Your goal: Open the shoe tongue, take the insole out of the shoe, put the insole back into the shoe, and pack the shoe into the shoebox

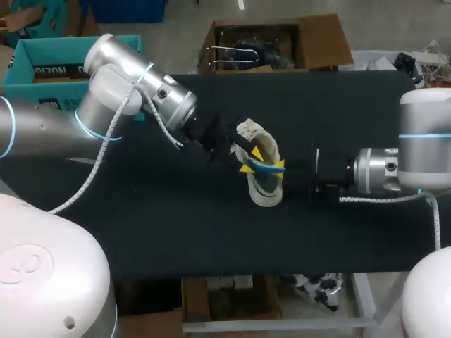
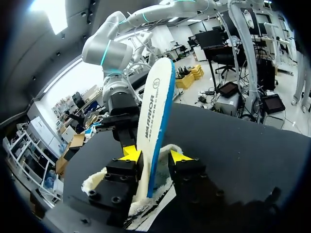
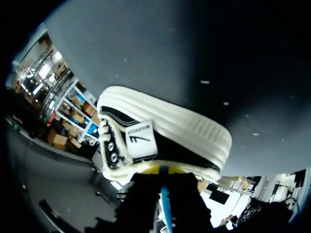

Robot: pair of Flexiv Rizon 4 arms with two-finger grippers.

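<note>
the shoe (image 1: 265,191) lies mid-way along the bench (image 1: 176,225), with the insole (image 2: 154,121) standing up out of its mouth. the right claw (image 3: 163,174) grasps the insole's edge. the left claw (image 2: 151,156) is released, one finger either side of the insole.

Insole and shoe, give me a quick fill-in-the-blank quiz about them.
The insole has a white face and a ____ edge.
The shoe lies on a ____ table.
The left gripper and the right gripper reach the shoe from ____ sides.
Missing words: blue; black; opposite.
</note>
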